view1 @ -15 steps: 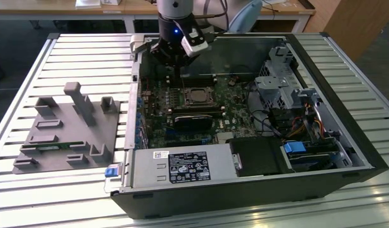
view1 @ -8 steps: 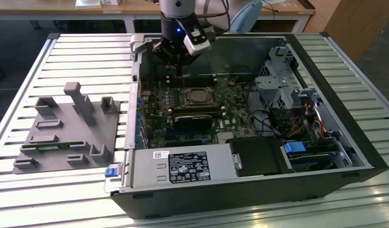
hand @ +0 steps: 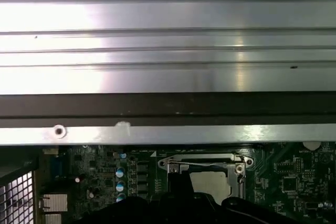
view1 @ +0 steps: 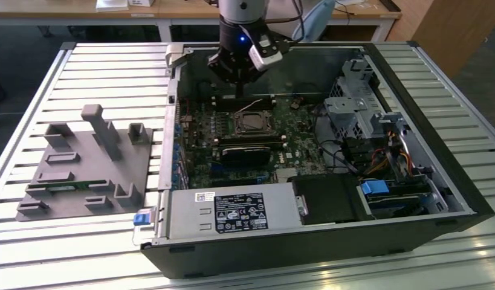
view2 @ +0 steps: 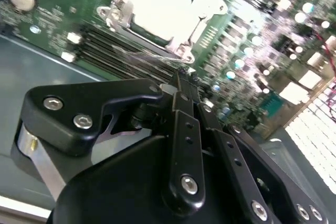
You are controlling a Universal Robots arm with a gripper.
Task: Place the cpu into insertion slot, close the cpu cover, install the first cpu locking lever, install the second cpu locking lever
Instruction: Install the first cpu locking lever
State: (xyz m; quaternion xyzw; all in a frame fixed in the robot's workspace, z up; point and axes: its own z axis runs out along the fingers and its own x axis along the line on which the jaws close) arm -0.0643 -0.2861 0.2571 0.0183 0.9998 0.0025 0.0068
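Exterior view shows the tool [view1: 242, 93] inside the computer case [view1: 312, 248], near the insertion slot [view1: 251, 122]. It is pinched narrow; the cpu [view2: 157, 3] lies in the slot.

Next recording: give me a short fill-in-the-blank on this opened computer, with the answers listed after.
1. The gripper hangs near the socket, which sits on a circuit board coloured ___.
2. The grey fixture lies on the slatted table to the exterior view's ___ of the computer case.
3. The power supply box carries a label coloured ___.

Missing words: green; left; black.
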